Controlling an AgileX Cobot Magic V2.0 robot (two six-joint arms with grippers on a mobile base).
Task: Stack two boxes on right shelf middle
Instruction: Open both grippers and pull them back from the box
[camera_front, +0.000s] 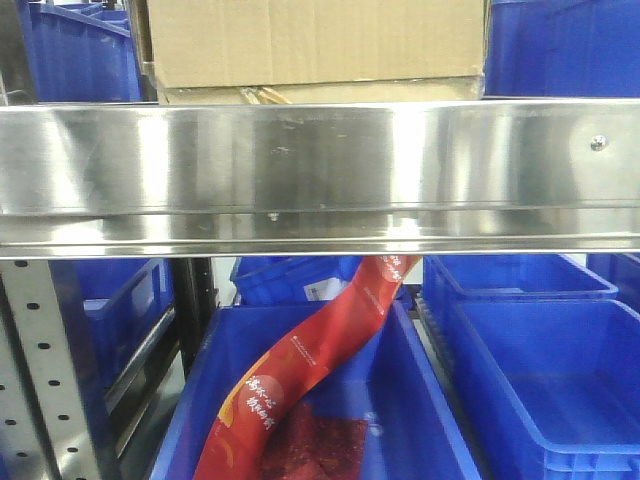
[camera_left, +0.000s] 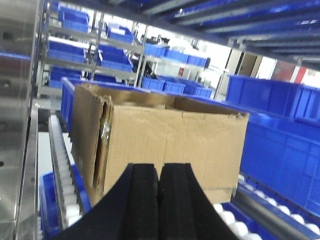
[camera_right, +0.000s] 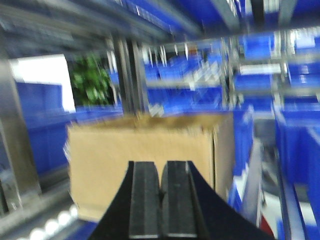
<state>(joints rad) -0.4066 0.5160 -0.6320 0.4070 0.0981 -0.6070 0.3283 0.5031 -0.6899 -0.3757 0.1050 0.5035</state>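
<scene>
A brown cardboard box (camera_front: 315, 45) sits on the shelf above the steel rail (camera_front: 320, 170) in the front view; a second box edge shows under it. In the left wrist view the box (camera_left: 165, 142) stands on white rollers, its left flap torn. My left gripper (camera_left: 160, 170) is shut and empty, just in front of the box's near face. In the blurred right wrist view the box (camera_right: 140, 160) fills the middle. My right gripper (camera_right: 162, 167) is shut and empty, close to the box's side. Neither gripper shows in the front view.
Blue plastic bins (camera_front: 540, 380) fill the lower shelf, one holding a red printed bag (camera_front: 310, 370). More blue bins (camera_left: 280, 150) flank the box. A perforated steel upright (camera_front: 40, 370) stands at the left. White rollers (camera_left: 67, 185) run along the shelf.
</scene>
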